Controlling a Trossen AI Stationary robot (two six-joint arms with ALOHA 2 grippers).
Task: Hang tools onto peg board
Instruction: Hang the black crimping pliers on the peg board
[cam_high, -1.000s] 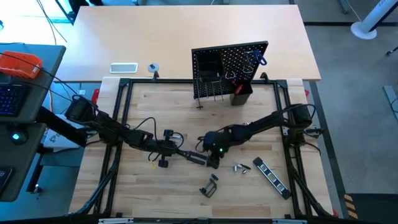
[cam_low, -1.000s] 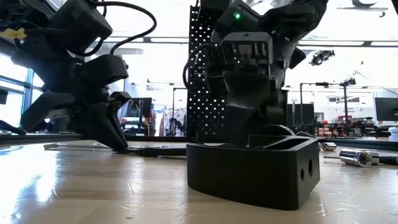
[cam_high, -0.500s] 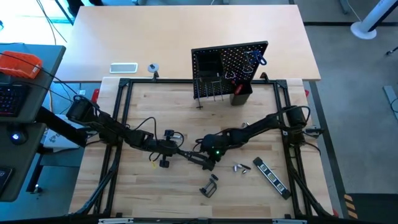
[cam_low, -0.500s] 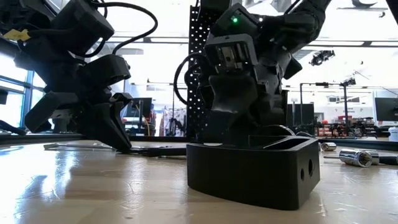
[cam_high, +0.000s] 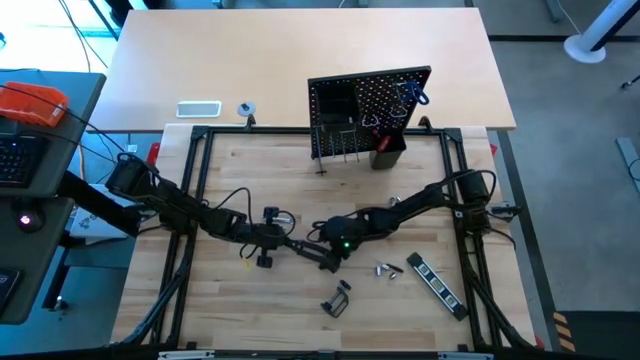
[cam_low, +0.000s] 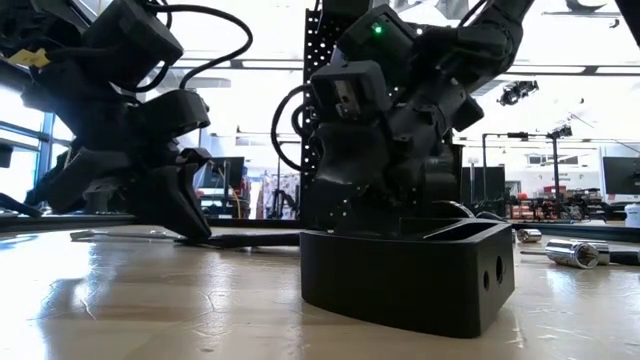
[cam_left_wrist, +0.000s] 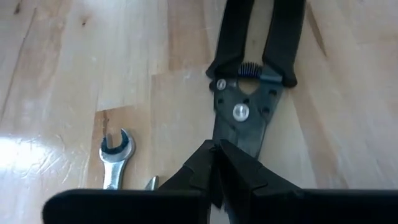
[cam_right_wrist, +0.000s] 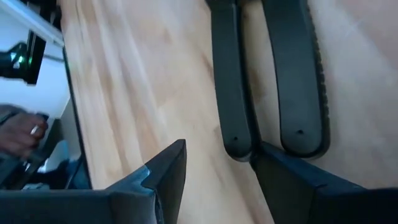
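Observation:
The black pliers (cam_high: 312, 252) lie flat on the wooden table near its middle. My left gripper (cam_left_wrist: 217, 146) comes from the table's left and is shut on their nose end. Their two handles (cam_right_wrist: 239, 93) run toward my right gripper (cam_right_wrist: 219, 148). It is open and slants down at the handles' free ends, one finger (cam_right_wrist: 165, 174) beside them and the other (cam_right_wrist: 292, 180) against them. The peg board (cam_high: 370, 110) stands upright at the table's far edge with blue-handled scissors and other tools hung on it. My left gripper pinches the pliers' nose (cam_left_wrist: 235, 138) between its two shut fingers. They slant down from the table's left and lie along the pliers, which rest flat on the table. My right gripper stands at the handle ends (cam_right_wrist: 239, 146); I cannot tell whether it touches them.
A silver wrench (cam_left_wrist: 115, 155) lies by the left gripper. Toward the near edge lies a black clamp (cam_high: 337, 298), which fills the low view's foreground. To the right are small silver pieces (cam_high: 388, 269) and a striped bar (cam_high: 437, 285). A black frame rail (cam_high: 190, 200) borders the table.
My right gripper has sunk a little and moved toward the table's left, onto the pliers' handle ends. Its wrist has rolled and tipped further down. Its fingers have stayed open, and the pliers have stayed flat on the table.

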